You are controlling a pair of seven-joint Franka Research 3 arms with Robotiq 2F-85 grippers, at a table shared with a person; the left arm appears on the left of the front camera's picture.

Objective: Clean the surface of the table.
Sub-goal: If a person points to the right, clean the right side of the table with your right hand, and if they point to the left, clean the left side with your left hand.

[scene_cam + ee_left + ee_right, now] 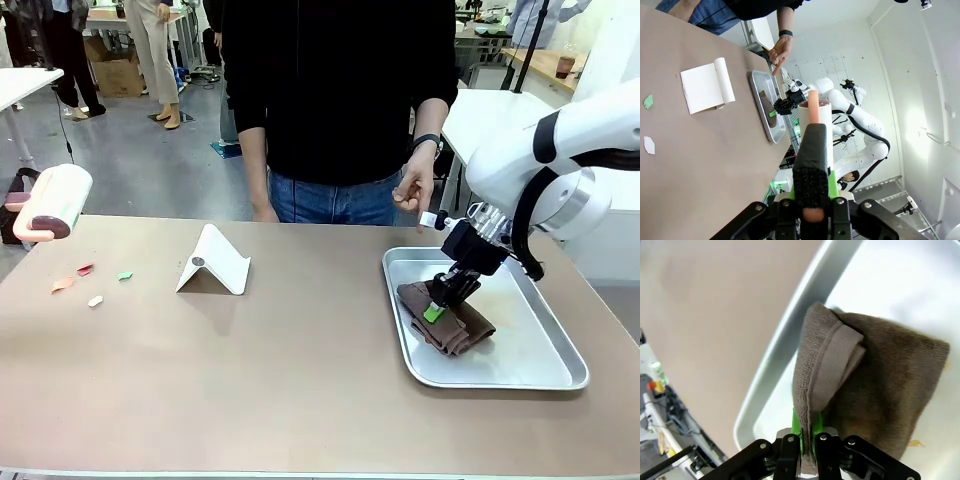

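Tan table [300,390], silver tray [530,345], brown cloth [462,332] (plain, paler hem), white stand [222,262], pink-and-white roller [50,200]

right arm [560,150]: white, black bands; right gripper [435,310]: black, green pads

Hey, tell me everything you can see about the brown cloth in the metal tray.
The cloth is a brown terry towel, fuzzy, with a smoother flat hem band along one edge. It is folded into a rumpled bundle and lies in the left half of the silver tray, close to its left rim. The right tool is shut on a raised fold at the hem, pinched between its green pads. Nothing else touches the cloth.
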